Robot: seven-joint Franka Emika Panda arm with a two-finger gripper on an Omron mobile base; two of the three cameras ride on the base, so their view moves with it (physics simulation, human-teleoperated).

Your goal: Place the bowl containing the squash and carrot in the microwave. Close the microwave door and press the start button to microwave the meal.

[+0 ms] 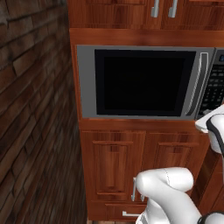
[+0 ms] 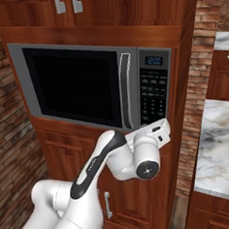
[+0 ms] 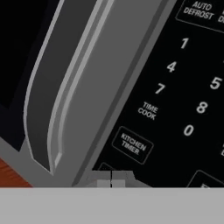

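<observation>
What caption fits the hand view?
Shut end effector close to the keypad of the microwave, beside the closed door's handle.

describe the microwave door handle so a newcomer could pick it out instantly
Find the grey microwave built into the tall wooden cabinet column beside the brick wall. Its door is shut, a big black window in a grey frame. The handle is the curved silver vertical bar at the door's right edge, just left of the black keypad panel.
</observation>
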